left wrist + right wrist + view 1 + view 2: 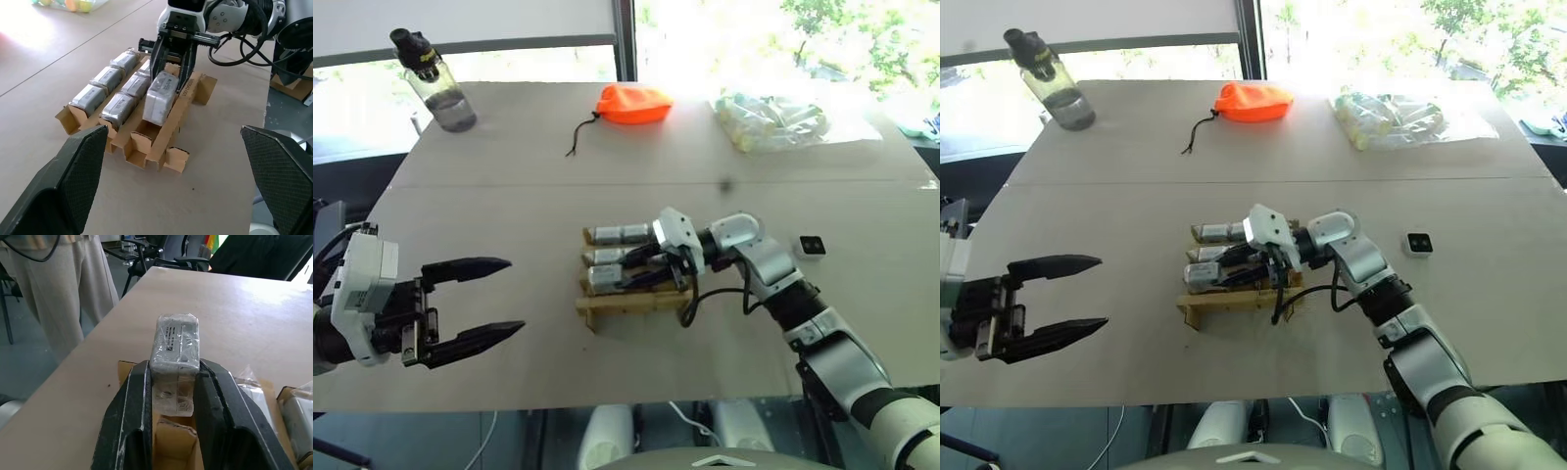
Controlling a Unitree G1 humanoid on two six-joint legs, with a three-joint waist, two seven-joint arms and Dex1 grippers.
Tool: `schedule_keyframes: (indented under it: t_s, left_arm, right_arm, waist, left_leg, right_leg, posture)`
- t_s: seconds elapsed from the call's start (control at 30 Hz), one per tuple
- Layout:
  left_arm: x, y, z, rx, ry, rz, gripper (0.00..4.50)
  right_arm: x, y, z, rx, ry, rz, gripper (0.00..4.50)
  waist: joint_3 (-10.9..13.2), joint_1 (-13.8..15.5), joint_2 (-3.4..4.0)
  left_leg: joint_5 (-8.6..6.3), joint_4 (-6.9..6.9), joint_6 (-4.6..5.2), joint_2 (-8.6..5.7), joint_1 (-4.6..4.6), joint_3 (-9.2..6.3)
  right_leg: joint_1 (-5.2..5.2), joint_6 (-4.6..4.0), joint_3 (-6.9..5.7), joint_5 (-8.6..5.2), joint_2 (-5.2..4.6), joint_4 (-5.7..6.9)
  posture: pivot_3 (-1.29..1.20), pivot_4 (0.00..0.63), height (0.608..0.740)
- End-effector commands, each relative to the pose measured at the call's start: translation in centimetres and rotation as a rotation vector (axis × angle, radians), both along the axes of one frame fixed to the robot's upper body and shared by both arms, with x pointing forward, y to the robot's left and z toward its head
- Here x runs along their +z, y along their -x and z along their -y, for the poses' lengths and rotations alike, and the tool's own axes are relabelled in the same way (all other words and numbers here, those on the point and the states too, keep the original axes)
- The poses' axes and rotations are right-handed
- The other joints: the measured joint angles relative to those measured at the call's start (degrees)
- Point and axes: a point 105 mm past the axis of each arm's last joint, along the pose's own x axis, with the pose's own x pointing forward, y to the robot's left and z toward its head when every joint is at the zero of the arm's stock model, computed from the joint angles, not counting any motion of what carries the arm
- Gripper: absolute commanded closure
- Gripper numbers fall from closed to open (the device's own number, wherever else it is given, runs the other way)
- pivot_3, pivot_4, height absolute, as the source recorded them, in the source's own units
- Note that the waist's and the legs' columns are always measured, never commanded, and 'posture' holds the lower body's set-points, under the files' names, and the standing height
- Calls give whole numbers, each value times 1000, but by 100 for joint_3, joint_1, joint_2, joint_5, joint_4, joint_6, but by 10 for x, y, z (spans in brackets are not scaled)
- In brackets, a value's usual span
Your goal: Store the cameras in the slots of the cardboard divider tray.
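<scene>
Your right gripper [658,262] has its jaws clamped on a plastic-wrapped camera [175,357], holding it right over the cardboard divider tray [161,147], which sits mid-surface [509,186]. The held camera's long axis runs along the tray's nearest row, and in the right wrist view an open slot [177,440] shows directly beneath it, so the coming move looks like a short lowering into that row rather than any sideways shift. Two rows behind it already carry cameras [105,81] lying end to end. Your left gripper [475,304] hangs well apart from the tray, on its left, jaws spread wide and empty, so the right arm is plainly the nearer one. One small white object with a black centre lies on the surface just beyond the right arm.
</scene>
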Motion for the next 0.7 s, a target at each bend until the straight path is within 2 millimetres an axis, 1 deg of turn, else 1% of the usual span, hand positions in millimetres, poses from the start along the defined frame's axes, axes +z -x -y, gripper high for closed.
schedule_keyframes:
  t_s: [0.03,0.17,0.23,0.33,0.7]
  left_arm:
    - [5,1,2,-16,-22,26,0]
    - [5,-1,4,-23,-21,26,0]
    - [6,-1,4,-23,-25,28,0]
    - [6,-2,3,-23,-30,28,0]
    - [7,-3,5,-30,-30,33,0]
  right_arm:
    - [7,3,-9,24,-16,65,3875]
    - [1,4,-13,25,4,69,3875]
    - [-8,3,-9,21,41,70,3875]
    - [-14,1,-5,7,69,63,3875]
    - [-12,-4,2,-10,68,20,3875]
  waist:
    - [0,3,0]
    - [0,2,0]
    - [0,2,1]
    - [0,0,1]
    - [0,1,0]
  left_leg:
    - [0,0,0,-1,-1,1]
    - [-1,-1,0,-4,-5,1]
    - [-1,-2,0,-4,-6,0]
    - [-1,-3,0,-4,-4,0]
    - [0,-3,-1,-4,-1,0]
  right_leg:
    - [0,0,1,0,-1,-1]
    - [0,0,0,0,-6,-6]
    - [-1,0,-1,0,-6,-6]
    - [-1,0,-1,0,-6,-6]
    - [0,0,0,0,-7,-2]
  posture:
    - [0,150,740]
    - [0,150,740]
    - [0,150,740]
    - [0,150,740]
    - [0,150,740]
